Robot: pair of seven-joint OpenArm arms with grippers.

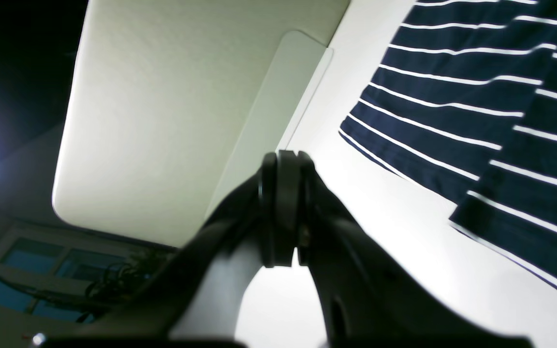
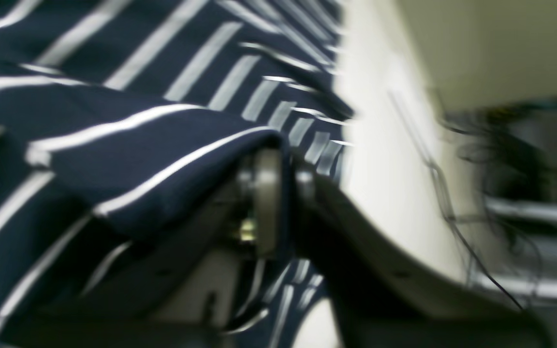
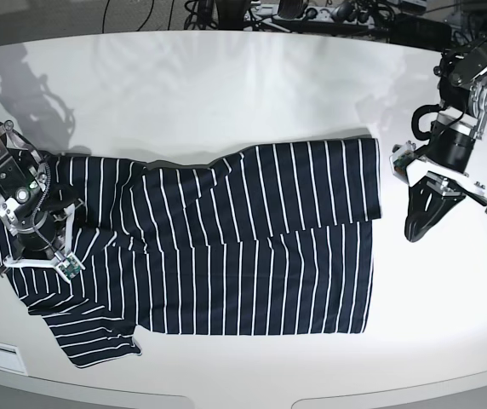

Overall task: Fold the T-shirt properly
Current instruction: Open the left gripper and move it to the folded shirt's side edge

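— What's nearest, and how much of it can you make out?

— In the right wrist view the right gripper (image 2: 283,193) fills the foreground, blurred. Its jaws are clamped on a fold of the T-shirt (image 2: 128,159); the cloth drapes over one finger and hides much of it. In the base view this gripper (image 3: 43,247) sits on the shirt's left end, its tips lost against the stripes.

— And the other arm?

— The left gripper (image 1: 283,212) has its jaws pressed together on nothing, just above bare table (image 1: 404,232). The T-shirt (image 1: 476,121) lies apart from it, cut off by the frame edge.

— Where is the shirt overall?

— The T-shirt (image 3: 226,247) is spread across the middle of the white table (image 3: 226,94), with the upper right part folded over. The left gripper (image 3: 421,223) stands just beside its right edge, not touching.

— Beyond that?

— Cables (image 3: 312,13) along the far edge; the room past it is dark and blurred.
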